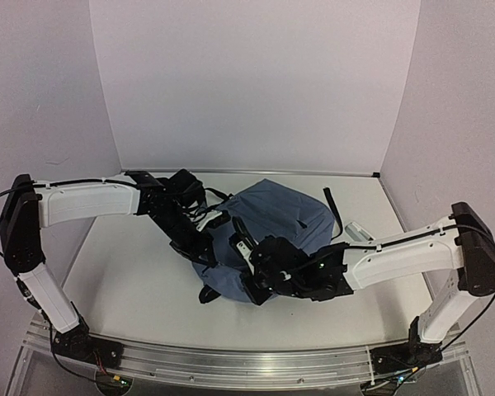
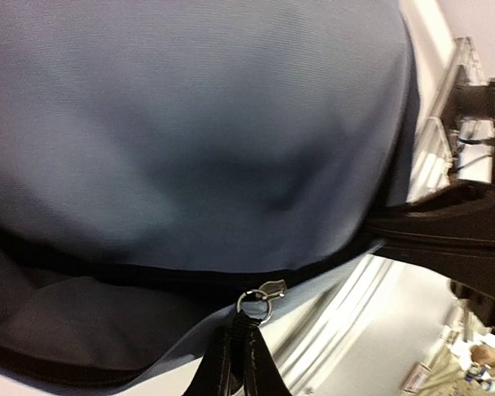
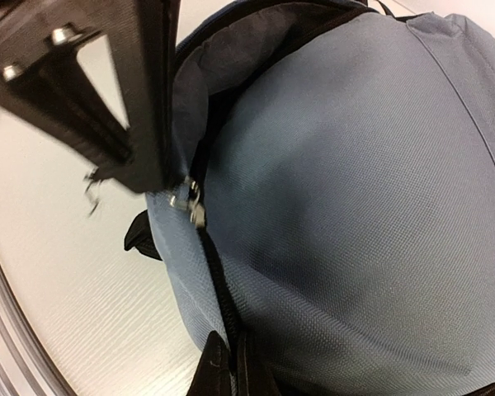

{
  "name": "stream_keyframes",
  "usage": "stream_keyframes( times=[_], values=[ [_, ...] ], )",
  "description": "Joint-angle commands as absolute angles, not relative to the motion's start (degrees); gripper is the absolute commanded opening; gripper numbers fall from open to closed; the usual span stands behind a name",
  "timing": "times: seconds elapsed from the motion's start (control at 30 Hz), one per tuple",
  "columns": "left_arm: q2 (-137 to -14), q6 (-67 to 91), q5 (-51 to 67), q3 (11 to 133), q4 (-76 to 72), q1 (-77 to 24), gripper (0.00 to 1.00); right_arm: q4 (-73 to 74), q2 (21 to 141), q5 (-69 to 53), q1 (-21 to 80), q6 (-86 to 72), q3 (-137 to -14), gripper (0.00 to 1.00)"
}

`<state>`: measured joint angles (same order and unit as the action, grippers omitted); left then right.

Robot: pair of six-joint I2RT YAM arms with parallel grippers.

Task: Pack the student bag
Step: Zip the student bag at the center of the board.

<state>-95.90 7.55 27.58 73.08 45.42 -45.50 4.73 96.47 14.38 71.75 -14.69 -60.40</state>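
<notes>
The student bag (image 1: 285, 210) lies in the middle of the table, slate-blue with a black zipper. In the left wrist view its fabric (image 2: 190, 124) fills the frame, and the mouth gapes dark to the left of the slider (image 2: 270, 290). My left gripper (image 2: 249, 334) is shut on the zipper pull below the metal ring, at the bag's left edge (image 1: 205, 246). My right gripper (image 3: 233, 363) is shut on the bag's fabric (image 3: 355, 206) at the closed stretch of zipper, a short way from the slider (image 3: 186, 202). From above it sits at the bag's front (image 1: 241, 252).
A black strap (image 1: 334, 210) trails off the bag's right side, and another black tab (image 1: 206, 293) sticks out at its front. A small pale object (image 1: 359, 229) lies to the bag's right. An aluminium rail (image 1: 231, 359) runs along the near edge. White walls enclose the table.
</notes>
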Motion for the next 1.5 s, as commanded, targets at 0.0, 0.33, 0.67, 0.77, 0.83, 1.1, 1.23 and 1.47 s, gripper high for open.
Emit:
stream_keyframes(
  times=[0.0, 0.33, 0.67, 0.77, 0.83, 1.1, 1.23, 1.47],
  values=[
    [-93.4, 8.5, 11.8, 74.0, 46.5, -44.5, 0.0, 8.8, 93.2, 17.5, 73.1, -17.3, -58.9, 0.0],
    [-95.7, 4.8, 8.9, 74.3, 45.4, -39.1, 0.0, 14.3, 91.4, 19.9, 75.3, -20.9, -57.3, 0.0],
    [-97.9, 4.0, 3.7, 75.8, 39.6, -34.8, 0.0, 15.9, 91.1, 20.5, 76.5, -23.0, -56.7, 0.0],
    [-98.2, 4.6, -0.4, 75.1, 36.6, -34.6, 0.0, 16.0, 90.4, 20.6, 76.7, -23.6, -56.4, 0.0],
    [-98.0, 4.6, -1.3, 74.5, 34.4, -34.6, 0.0, 16.0, 89.8, 20.7, 76.8, -24.0, -56.3, 0.0],
    [-93.2, 1.1, 25.3, 67.7, 26.3, -36.5, 0.0, 15.9, 91.4, 20.7, 76.7, -27.9, -63.2, 0.3],
    [-91.5, 3.0, 26.8, 65.7, 25.9, -37.5, 0.0, 15.4, 94.7, 21.5, 76.7, -29.2, -68.7, 0.6],
    [-89.9, 6.2, 23.7, 64.4, 25.6, -37.5, 0.0, 15.1, 105.3, 21.9, 75.1, -25.3, -79.2, 0.71]
  ],
)
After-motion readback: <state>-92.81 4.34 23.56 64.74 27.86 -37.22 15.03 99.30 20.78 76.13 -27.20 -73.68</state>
